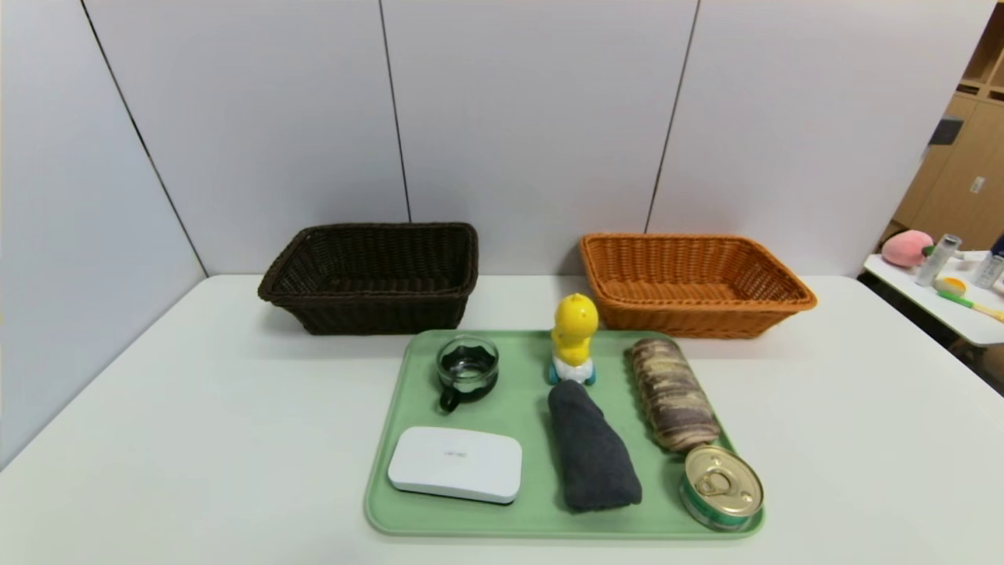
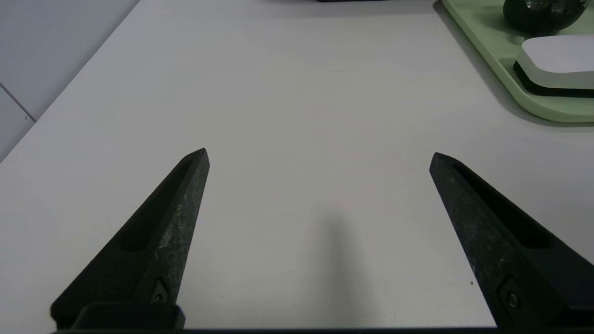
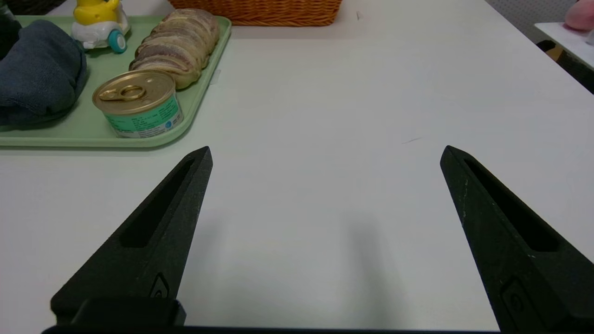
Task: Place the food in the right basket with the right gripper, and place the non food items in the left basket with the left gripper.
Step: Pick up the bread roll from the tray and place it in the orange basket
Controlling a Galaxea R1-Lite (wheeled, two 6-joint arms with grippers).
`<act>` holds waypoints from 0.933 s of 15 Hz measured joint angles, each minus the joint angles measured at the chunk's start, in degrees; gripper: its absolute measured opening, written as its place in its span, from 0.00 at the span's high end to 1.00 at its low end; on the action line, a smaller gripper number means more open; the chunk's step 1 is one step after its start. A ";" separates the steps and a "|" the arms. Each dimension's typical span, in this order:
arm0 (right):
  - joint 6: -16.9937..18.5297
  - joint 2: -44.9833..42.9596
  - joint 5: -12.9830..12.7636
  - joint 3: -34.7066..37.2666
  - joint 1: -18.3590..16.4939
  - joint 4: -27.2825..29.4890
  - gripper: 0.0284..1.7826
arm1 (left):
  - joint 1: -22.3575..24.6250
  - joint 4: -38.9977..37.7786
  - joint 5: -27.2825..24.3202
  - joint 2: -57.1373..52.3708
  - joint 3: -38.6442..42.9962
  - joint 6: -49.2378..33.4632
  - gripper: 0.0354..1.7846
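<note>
A green tray (image 1: 408, 392) holds a glass cup (image 1: 467, 367), a yellow duck toy (image 1: 574, 336), a swirled bread roll (image 1: 673, 392), a white box (image 1: 455, 463), a rolled grey cloth (image 1: 592, 447) and a tin (image 1: 720, 486). The dark brown basket (image 1: 372, 275) and orange basket (image 1: 694, 282) stand behind, both empty. Neither arm shows in the head view. My left gripper (image 2: 319, 155) is open over bare table left of the tray (image 2: 492, 60), near the white box (image 2: 557, 58). My right gripper (image 3: 326, 153) is open over bare table right of the tin (image 3: 138, 104) and roll (image 3: 178, 46).
White wall panels close off the back and left of the table (image 1: 157, 408). A side table (image 1: 941, 302) with a pink toy and bottles stands at the far right. The orange basket's base (image 3: 260, 11) shows beyond the roll in the right wrist view.
</note>
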 joint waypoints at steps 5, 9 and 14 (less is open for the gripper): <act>-0.38 0.10 1.54 -2.80 0.00 -4.74 0.05 | -0.02 -1.07 -2.36 0.16 -3.33 3.45 0.06; -0.46 5.67 8.25 -13.25 0.20 -4.50 0.05 | -0.05 -2.41 -6.39 8.73 -12.73 3.95 0.06; -0.49 26.37 11.53 -28.11 1.52 -9.30 0.05 | -0.20 -15.36 -7.31 33.27 -26.21 3.80 0.06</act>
